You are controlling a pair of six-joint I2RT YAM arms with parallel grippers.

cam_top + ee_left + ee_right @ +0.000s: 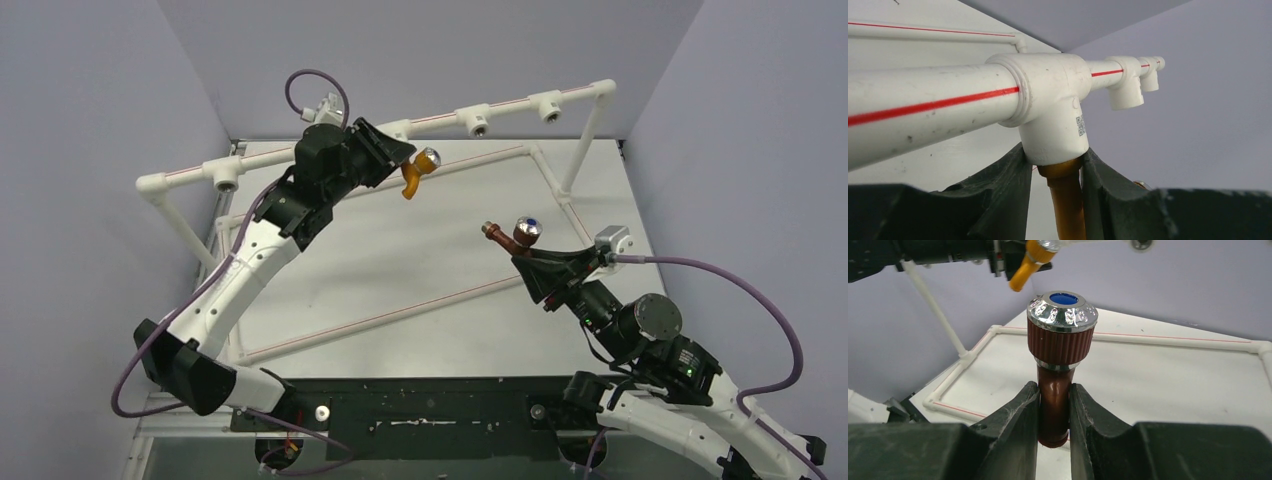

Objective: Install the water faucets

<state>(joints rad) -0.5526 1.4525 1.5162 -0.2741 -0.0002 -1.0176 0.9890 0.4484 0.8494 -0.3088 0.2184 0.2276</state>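
The orange-yellow faucet point(422, 165) hangs under a white T socket point(1053, 110) of the raised pipe rail, its stem point(1068, 200) up inside the socket. My left gripper point(405, 160) straddles that stem point(1053, 150). The right finger point(1108, 185) touches it and a gap shows at the left finger, so the jaws stand slightly apart. My right gripper point(520, 257) is shut on the dark red-brown faucet point(515, 238), held above the table mid-right with its silver knob up. In the right wrist view both fingers press its stem point(1054, 405), below the knob point(1062, 312).
The raised white pipe rail point(440, 118) has further sockets at the right point(480, 122) point(548, 105) and left point(225, 175). A flat white pipe frame point(380, 320) lies on the table. Grey walls close in on three sides.
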